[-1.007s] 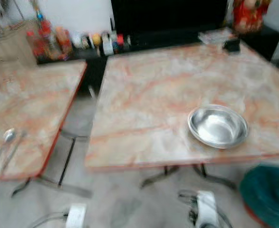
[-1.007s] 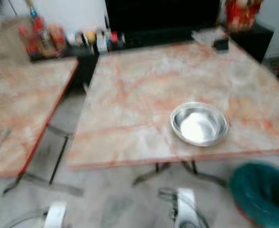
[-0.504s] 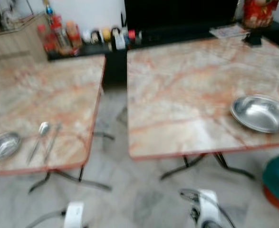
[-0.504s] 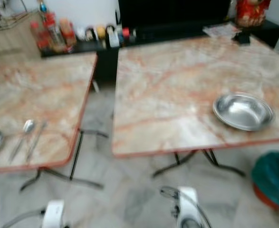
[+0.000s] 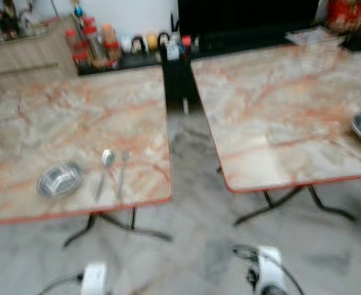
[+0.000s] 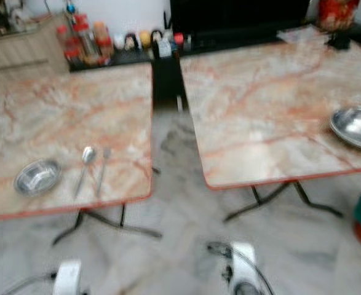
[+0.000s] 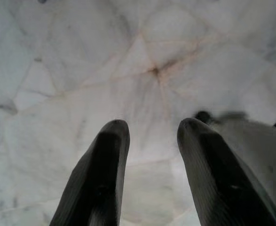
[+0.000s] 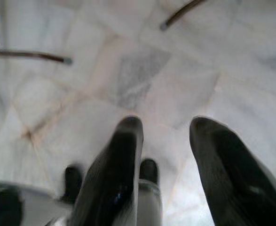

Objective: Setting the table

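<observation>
Two square tables with pink-veined marble tops and red edging stand side by side before me, a strip of pale marble floor (image 5: 192, 203) between them. On the left table (image 5: 57, 117), near its front edge, sits a small round steel bowl (image 5: 59, 179); just to its right lie a steel spoon (image 5: 104, 172) and a thin steel utensil (image 5: 120, 174) that is too blurred to identify, the two side by side and pointing away from me. On the right table (image 5: 278, 104), a larger shallow steel bowl (image 6: 356, 127) rests near the middle of the front edge, well apart from the cutlery. Beyond both tables, a low dark shelf (image 5: 137, 61) carries a row of bottles and jars (image 5: 91, 43).

My left gripper (image 7: 152, 136) hangs low over the bare floor, its two black fingers spread with a clear gap and nothing between them. My right gripper (image 8: 163, 134) hangs likewise above the floor near dark metal table legs (image 8: 29, 55), its fingers parted and empty.
</observation>
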Available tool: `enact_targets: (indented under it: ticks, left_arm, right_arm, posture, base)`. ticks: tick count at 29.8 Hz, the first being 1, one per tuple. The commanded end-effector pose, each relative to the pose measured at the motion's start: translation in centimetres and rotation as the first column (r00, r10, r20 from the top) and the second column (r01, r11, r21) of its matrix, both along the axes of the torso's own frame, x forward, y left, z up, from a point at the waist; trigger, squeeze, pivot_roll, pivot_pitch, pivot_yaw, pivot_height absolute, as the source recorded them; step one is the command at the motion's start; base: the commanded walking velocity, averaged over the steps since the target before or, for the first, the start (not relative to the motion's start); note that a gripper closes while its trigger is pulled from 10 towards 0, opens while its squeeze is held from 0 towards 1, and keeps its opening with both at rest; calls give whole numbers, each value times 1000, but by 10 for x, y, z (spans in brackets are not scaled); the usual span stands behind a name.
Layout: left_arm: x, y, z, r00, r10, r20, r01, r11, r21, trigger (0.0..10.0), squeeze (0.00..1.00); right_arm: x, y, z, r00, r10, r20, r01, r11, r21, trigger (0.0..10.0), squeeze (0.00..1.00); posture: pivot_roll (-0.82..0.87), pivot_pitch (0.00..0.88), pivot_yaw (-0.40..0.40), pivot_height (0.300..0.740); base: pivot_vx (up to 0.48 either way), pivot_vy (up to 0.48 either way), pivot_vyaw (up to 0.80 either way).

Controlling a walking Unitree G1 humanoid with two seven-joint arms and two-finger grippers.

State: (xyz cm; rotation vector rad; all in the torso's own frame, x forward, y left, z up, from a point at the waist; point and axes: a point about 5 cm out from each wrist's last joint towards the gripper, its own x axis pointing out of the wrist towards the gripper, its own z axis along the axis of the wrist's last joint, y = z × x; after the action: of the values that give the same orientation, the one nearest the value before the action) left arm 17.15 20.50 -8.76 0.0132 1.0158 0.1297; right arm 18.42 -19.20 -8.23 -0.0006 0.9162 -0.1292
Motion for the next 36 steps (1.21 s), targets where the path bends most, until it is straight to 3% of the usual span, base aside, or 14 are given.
enact_targets:
  ticks: [1,17,21,27,30,36]
  left_arm:
    - [-3,11,1,1000,20,-9,-20,999,25,10000,0]
    - [-1,10,1,1000,16,-2,-16,1000,26,10000,0]
    - [1,9,2,1000,1,6,-1,999,34,10000,0]
    - [26,1,14,992,-2,128,2,1000,1,10000,0]
    - [48,-9,26,973,-33,226,38,999,-21,10000,0]
    - [51,-11,28,971,-34,235,41,999,-26,10000,0]
  right_arm:
    - [5,12,1,1000,6,15,-6,999,32,10000,0]
    - [7,13,2,1000,11,18,-12,999,35,10000,0]
    - [7,13,2,1000,14,18,-14,999,34,10000,0]
    - [7,12,2,1000,21,17,-21,999,33,10000,0]
    - [7,12,2,999,32,13,-32,999,29,10000,0]
    - [7,13,2,999,36,13,-37,999,29,10000,0]
  posture:
    - [3,0,87,740]
    - [9,0,83,740]
    - [12,0,81,740]
    - [15,0,78,740]
    - [24,0,75,740]
    - [25,0,74,740]
  base:
    - [0,476,0]
    - [0,478,0]
    - [0,126,0]
    - [0,0,0]
    - [0,0,0]
    - [0,0,0]
